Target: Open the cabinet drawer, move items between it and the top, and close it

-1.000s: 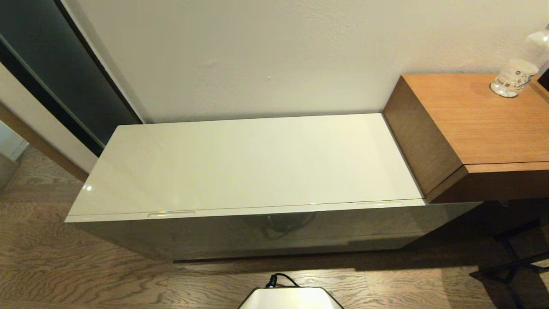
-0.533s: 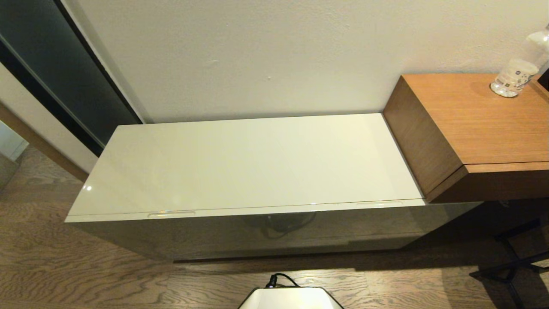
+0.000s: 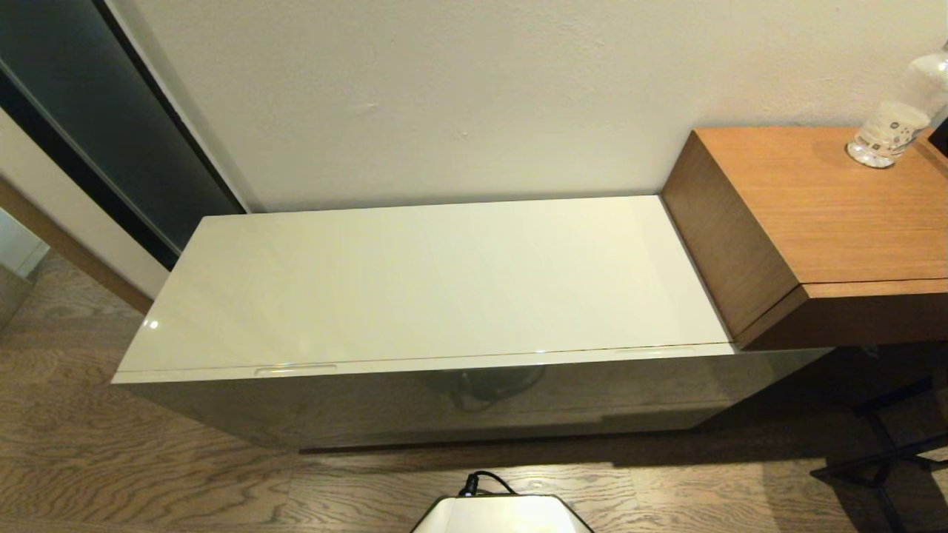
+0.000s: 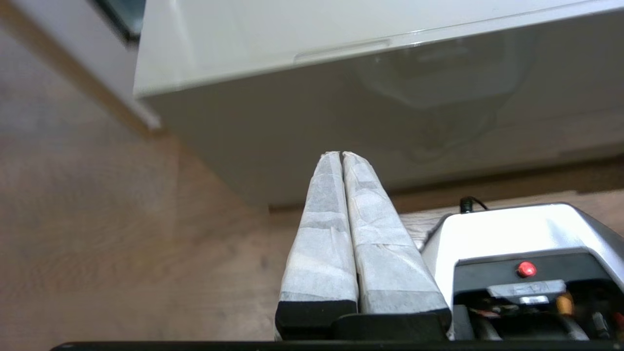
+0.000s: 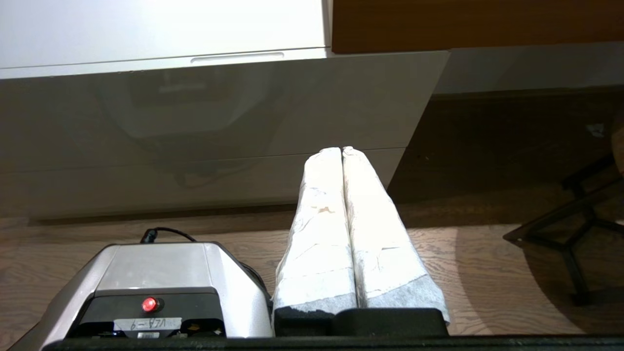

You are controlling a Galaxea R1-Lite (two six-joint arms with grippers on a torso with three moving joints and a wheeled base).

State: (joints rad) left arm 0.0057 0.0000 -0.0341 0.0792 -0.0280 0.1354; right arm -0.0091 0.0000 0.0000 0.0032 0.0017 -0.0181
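The long cream-white cabinet (image 3: 474, 403) stands against the wall, its dark glossy face toward me. Its top (image 3: 429, 277) is a bare flat panel with nothing on it. The drawer (image 3: 415, 364) is pushed in; only its thin front lip shows, with two oblong cut-outs (image 3: 295, 369) along it. Neither arm appears in the head view. My left gripper (image 4: 341, 155) hangs low in front of the cabinet's left end, shut and empty. My right gripper (image 5: 341, 150) hangs low before the cabinet's right end, also shut and empty.
A taller brown wood-grain desk (image 3: 822, 222) abuts the cabinet's right end, with a clear plastic bottle (image 3: 892, 126) on it. Black chair legs (image 3: 881, 451) stand on the wooden floor at the right. My white base (image 3: 500, 514) is just before the cabinet.
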